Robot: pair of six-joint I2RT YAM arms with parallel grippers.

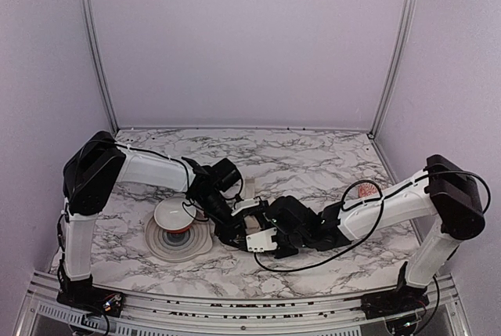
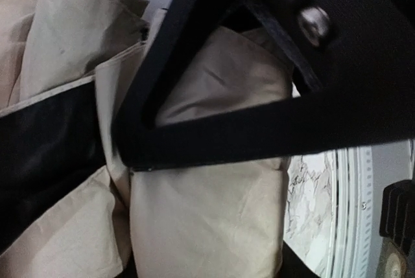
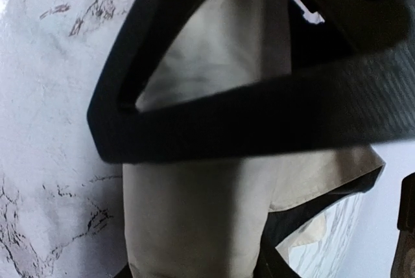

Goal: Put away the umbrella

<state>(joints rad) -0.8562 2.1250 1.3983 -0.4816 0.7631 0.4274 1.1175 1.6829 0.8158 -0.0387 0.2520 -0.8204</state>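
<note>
Just right of the white bowl (image 1: 172, 212), near the middle of the marble table (image 1: 313, 156), the umbrella (image 2: 214, 226) is found, gathered into a loose bundle between the two grippers. From above it is almost wholly hidden. The left arm (image 1: 153, 168) is bent round the far side of the bowl, the right arm (image 1: 383, 207) is stretched in from well to the bowl's right, and their black wrists are brought together over the bundle. The bowl, white with a red base, is seated on a round, pale, ringed disc (image 1: 168, 248) that is wider than the bowl itself. Far to the right of the bowl, beside the right arm, a small reddish thing (image 1: 365, 192) is seen, too small to be named.

The tabletop is smooth and white, veined with grey and black. The umbrella's fabric is cream, matte and softly creased, and is folded into thick rounded pleats. A band of glossy black lining (image 2: 45, 142) is turned out beside them in the left wrist view.

The left gripper (image 2: 133, 220) is set astride a fat cream fold that fills the gap between its black, triangular-framed fingers (image 2: 259, 129); whether the fold is pressed or merely enclosed cannot be told. The right gripper (image 3: 130, 213) is closed at a middling width on another cream fold, held just over the marble.
</note>
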